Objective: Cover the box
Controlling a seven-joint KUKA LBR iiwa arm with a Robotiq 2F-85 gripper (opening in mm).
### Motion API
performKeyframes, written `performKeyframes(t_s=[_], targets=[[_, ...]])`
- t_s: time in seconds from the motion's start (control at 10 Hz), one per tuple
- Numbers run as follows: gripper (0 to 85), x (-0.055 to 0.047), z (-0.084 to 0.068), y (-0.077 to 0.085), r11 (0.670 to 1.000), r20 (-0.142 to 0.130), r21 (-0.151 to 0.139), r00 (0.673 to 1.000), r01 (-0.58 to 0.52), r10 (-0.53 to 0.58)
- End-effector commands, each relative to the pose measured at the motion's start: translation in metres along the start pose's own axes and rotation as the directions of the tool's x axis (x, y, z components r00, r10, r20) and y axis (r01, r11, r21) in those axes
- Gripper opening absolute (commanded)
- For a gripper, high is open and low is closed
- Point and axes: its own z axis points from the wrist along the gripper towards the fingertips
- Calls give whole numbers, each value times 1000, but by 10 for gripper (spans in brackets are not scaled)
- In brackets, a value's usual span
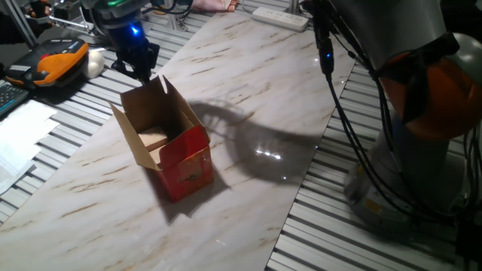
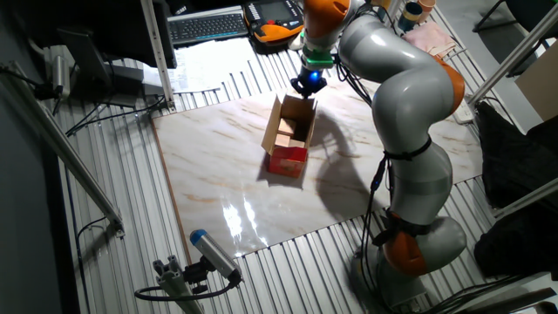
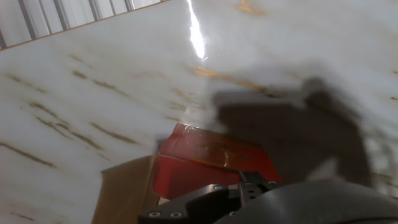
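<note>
We see the small glossy red cardboard box [image 1: 175, 145] near the middle of the white marble-patterned table [image 1: 248, 90], its brown flaps standing open and something pale lying inside. The black two-finger gripper [image 1: 143, 71] sits at the far flap's top edge; its fingers are shut on nothing.

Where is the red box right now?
In one fixed view, the red box stands open on the marble table, left of centre, with the gripper at its far flap.
</note>
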Motion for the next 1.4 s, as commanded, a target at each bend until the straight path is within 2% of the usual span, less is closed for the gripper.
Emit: performKeyframes(t_s=[0.0, 0.3, 0.7, 1.0, 1.3], targets=[[0, 2, 1, 0, 1000, 6, -1, 1000, -4, 4], [0, 6, 7, -1, 1000, 36, 5, 999, -6, 6], [0, 13, 10, 1, 1000, 45, -16, 999, -23, 24], [0, 13, 14, 4, 999, 85, 5, 996, -35, 35], [0, 12, 17, 4, 999, 103, 8, 994, -35, 34]])
